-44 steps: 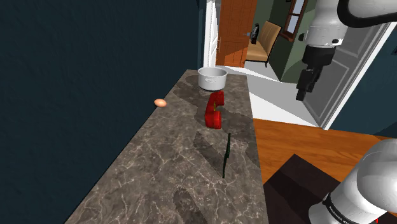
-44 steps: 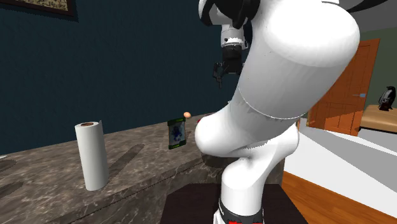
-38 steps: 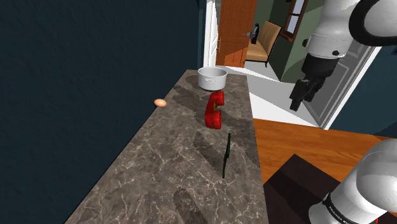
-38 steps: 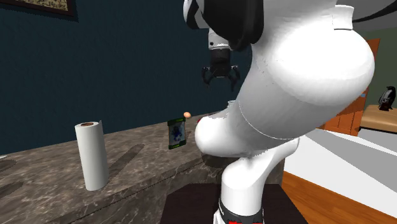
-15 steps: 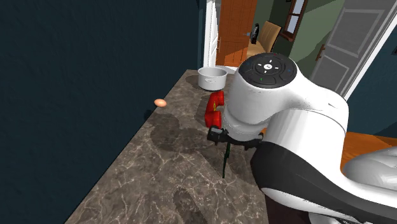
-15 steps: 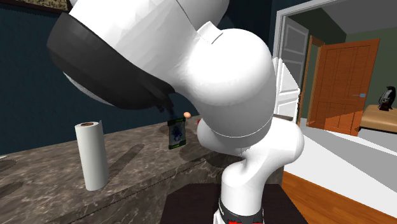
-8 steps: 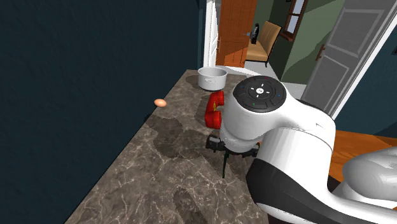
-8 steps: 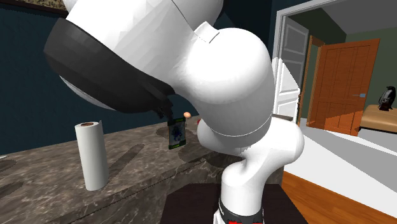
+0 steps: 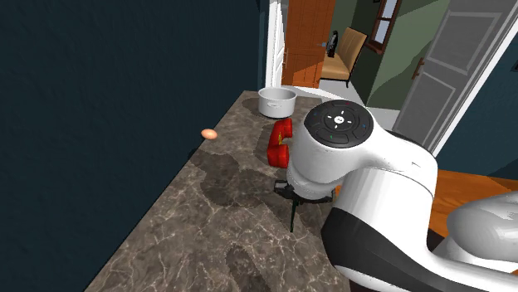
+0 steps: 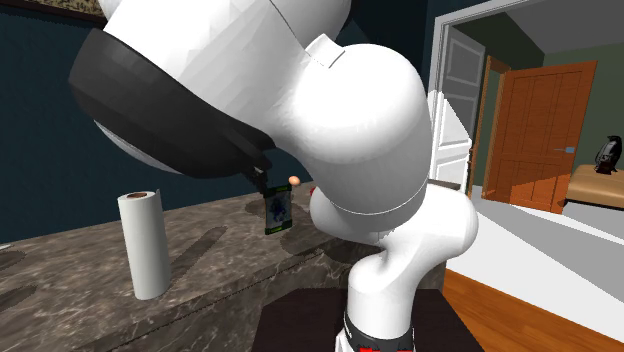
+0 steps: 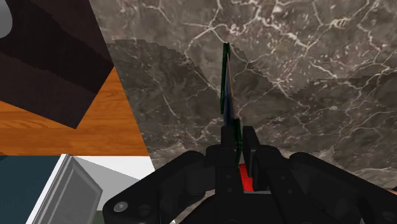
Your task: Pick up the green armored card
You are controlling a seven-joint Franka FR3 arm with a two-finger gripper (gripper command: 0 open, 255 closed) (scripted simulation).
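- Comparing with half a second ago, the gripper has drawn its fingers together. They stood wider around the green card and now pinch its upper edge.
- The card itself has not moved: it stands upright on its thin edge on the marble counter, not yet raised.
- I judge that the grasp is made and only the lift is left. The hold on so thin an edge is small, so the card may pivot.
- Just behind the card lies a red object.
- Farther behind the card stands a grey pot.
- An egg is well apart from the card, toward the shoulder view's left.
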